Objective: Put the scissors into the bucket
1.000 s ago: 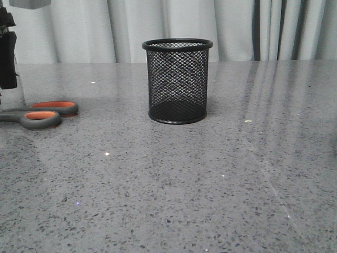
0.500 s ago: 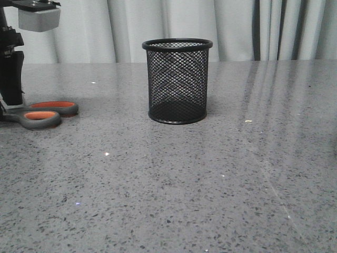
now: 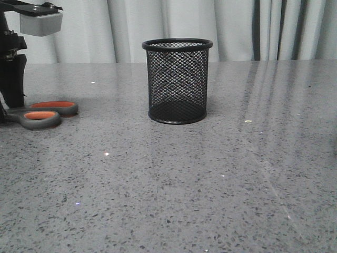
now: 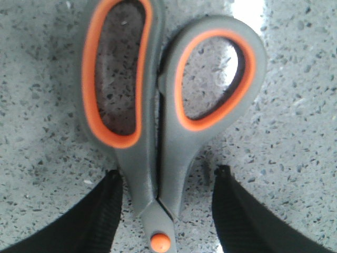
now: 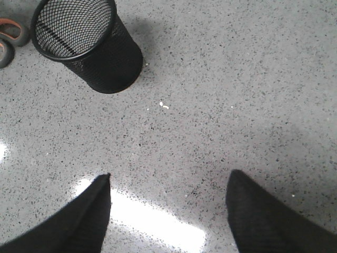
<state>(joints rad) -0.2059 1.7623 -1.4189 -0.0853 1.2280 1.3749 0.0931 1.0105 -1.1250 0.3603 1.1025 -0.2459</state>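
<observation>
Orange-lined scissors (image 4: pixel 158 126) lie flat on the bench (image 3: pixel 174 184), well apart from the bucket (image 3: pixel 177 81). Hard and slippery, we think. Our left gripper (image 4: pixel 166 182) has open jaws around the neck; we'd pinch there.

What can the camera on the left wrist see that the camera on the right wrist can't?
Only the left wrist view shows the orange pivot dot and the left gripper, open with a finger on each side of the handles just above that dot.

Only the right wrist view shows the bucket, standing upright with nothing inside, and the right gripper, open over bare table.

Both show the scissors lying flat on the speckled grey table, though the right wrist view catches only the handle tips.
</observation>
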